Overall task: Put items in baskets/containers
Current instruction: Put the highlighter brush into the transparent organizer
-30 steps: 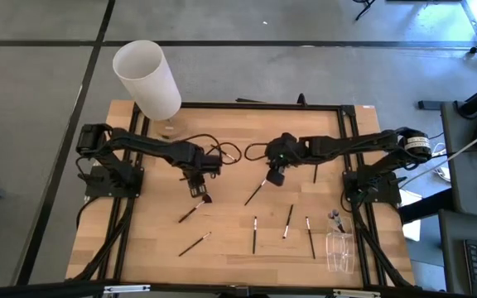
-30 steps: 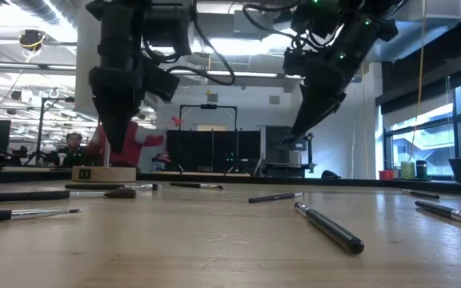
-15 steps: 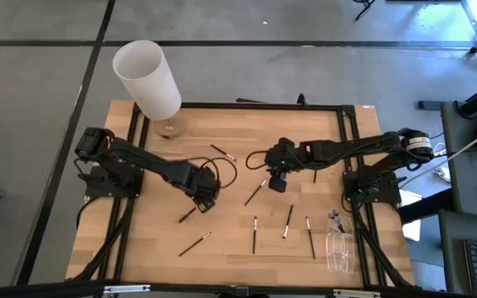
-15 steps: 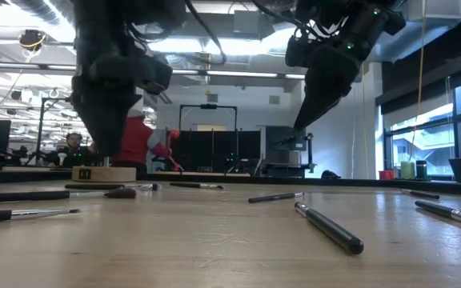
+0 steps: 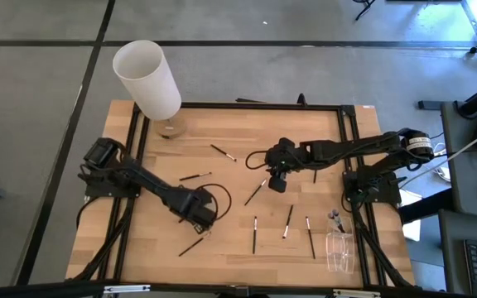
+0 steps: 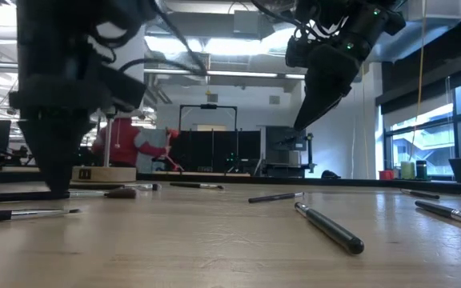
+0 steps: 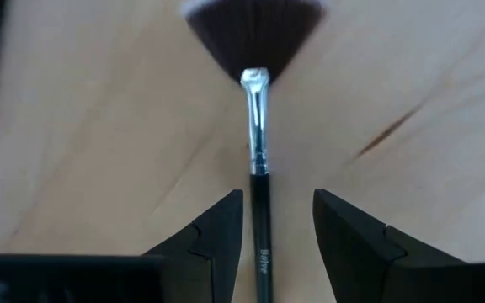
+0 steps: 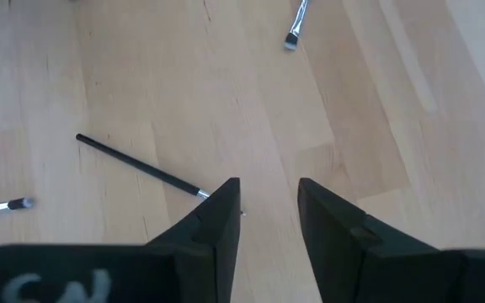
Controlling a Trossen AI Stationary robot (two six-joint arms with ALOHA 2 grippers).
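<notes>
Since a second ago the left arm has swung out from mid-table toward the near edge, and the left gripper (image 5: pixel 199 217) now stands low over the fan-headed brush (image 7: pixel 254 126) — while the right arm has shifted only a little and waits high over the middle of the table.

What the coming move turns on is the alignment we see in the left wrist view: the brush's black handle runs straight out between the two fingers (image 7: pixel 217 231), which stand apart on either side of it with a gap each way, not touching it. Its long axis points directly away from the hand, ferrule and fan head lying ahead of the fingertips. The low view shows the gripper's tip at or just above the wood. We judge that a straight closing across the handle is all that is wanted, with no turning of the wrist.

The right gripper (image 5: pixel 277 180) has its fingers apart too and holds nothing; a slim brush (image 8: pixel 140 168) lies on the table ahead of it and off to one side, its axis slanting across the fingers' line.

The clear container (image 5: pixel 340 251) sits at the near right corner, well apart from the left gripper and much nearer the right arm's base — so we reckon a long carry across the table follows the pick.
</notes>
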